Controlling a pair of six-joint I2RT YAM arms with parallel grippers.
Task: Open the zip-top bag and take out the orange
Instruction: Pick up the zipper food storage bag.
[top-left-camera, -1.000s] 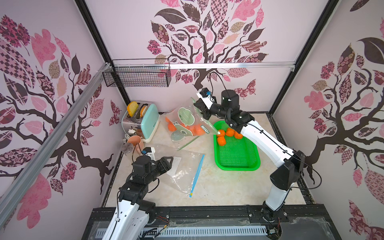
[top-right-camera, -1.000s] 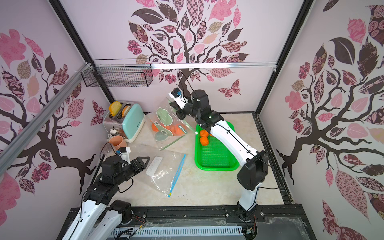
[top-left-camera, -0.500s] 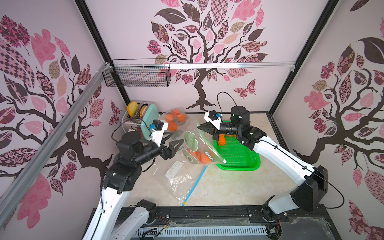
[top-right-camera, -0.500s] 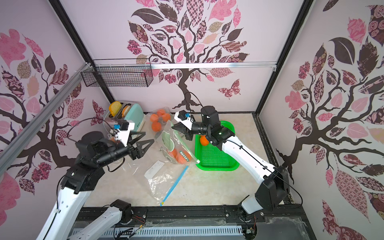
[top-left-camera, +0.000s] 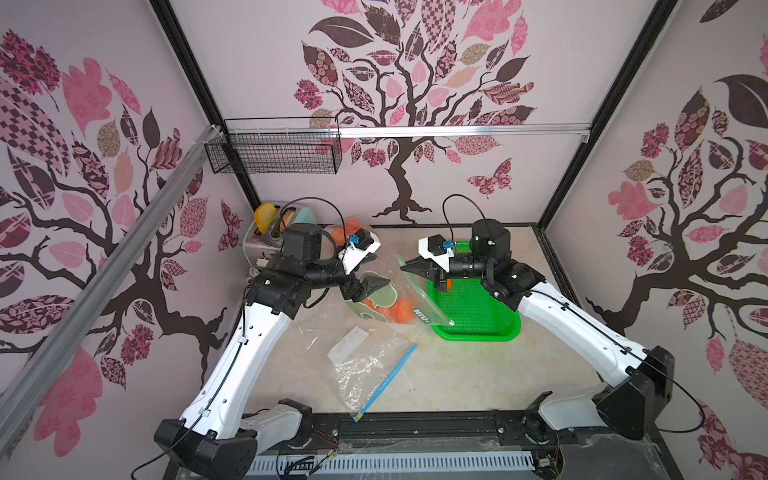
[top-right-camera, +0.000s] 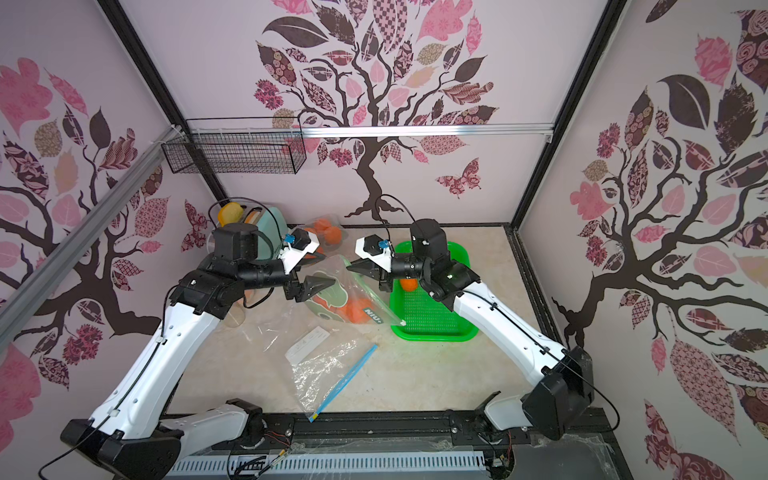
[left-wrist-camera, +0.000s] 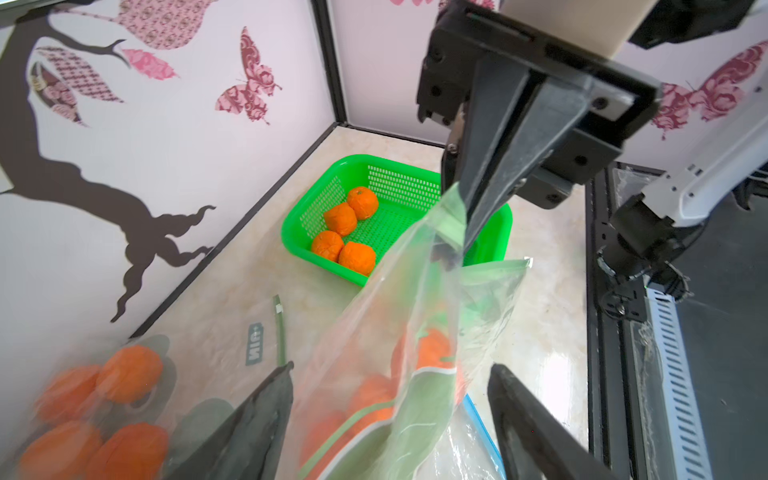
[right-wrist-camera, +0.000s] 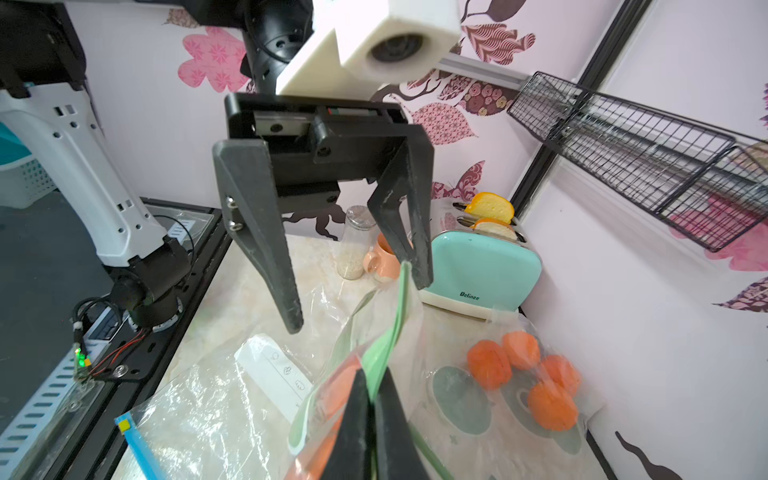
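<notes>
The right gripper (top-left-camera: 409, 267) is clenched on the green zip edge of the bag (top-left-camera: 415, 305) and holds it above the table (top-left-camera: 465, 374). The bag hangs slanted, with its lower corner at the left edge of the tray (top-left-camera: 478, 330) in both top views. The oranges (top-left-camera: 401, 311) sit low in the bag, under the held edge.

The left gripper (right-wrist-camera: 358, 307) is released, its fingers (right-wrist-camera: 257, 232) spread wide to either side of the bag's other top end. In the right wrist view the zip tip stands just beside one finger; whether it touches cannot be told. The two grippers face each other closely, with only the bag's mouth between them.

Open room lies toward the front, on the bare tabletop right of centre and before the tray. An empty bag (top-left-camera: 365, 370) with a blue zip lies flat on the table just in front of the held one.

Behind the left gripper, a second bag (right-wrist-camera: 519, 374) of oranges lies near the back wall. A toaster (right-wrist-camera: 482, 270), cup (right-wrist-camera: 380, 262) and jar (right-wrist-camera: 355, 245) crowd the back left corner. Four loose oranges (left-wrist-camera: 345, 232) fill the tray's back end under the right gripper, and its front part is free.
</notes>
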